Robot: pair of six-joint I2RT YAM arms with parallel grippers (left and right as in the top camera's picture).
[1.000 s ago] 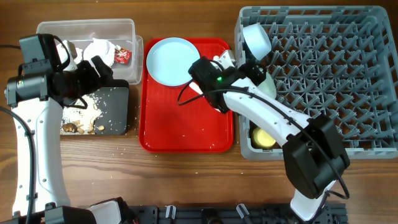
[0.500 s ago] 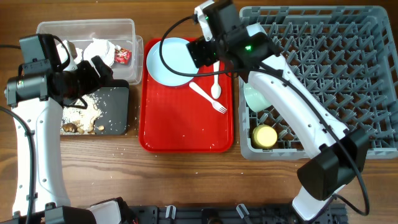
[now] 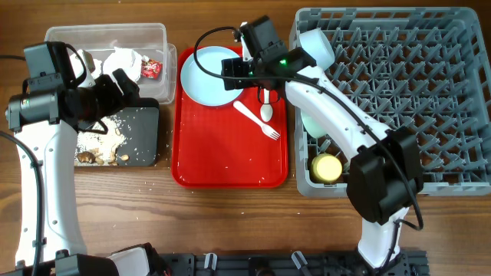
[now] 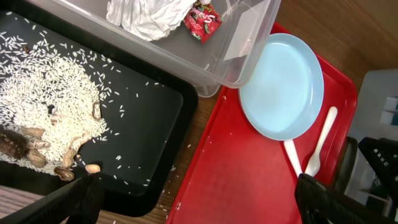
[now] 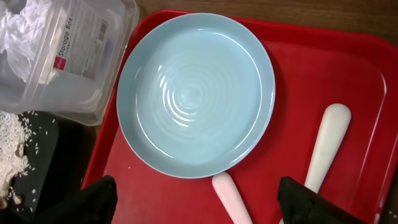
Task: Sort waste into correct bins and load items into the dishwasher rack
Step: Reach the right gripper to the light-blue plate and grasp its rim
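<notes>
Now our right gripper (image 5: 198, 193) has come over from the dishwasher rack (image 3: 399, 77) and hangs wide open above the pale blue plate (image 5: 196, 93) on the red tray (image 5: 323, 56); the left gripper (image 4: 199, 202) stays spread.

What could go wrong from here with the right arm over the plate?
1. The plate lies flat on the red tray, so the open right gripper may slip off its rim.
2. The fork handle ends right at the plate's rim; a grasp on that side could snag it or knock the spoon.
3. The clear tub sits close beside the plate; tilting it up that way could bump the tub.
</notes>
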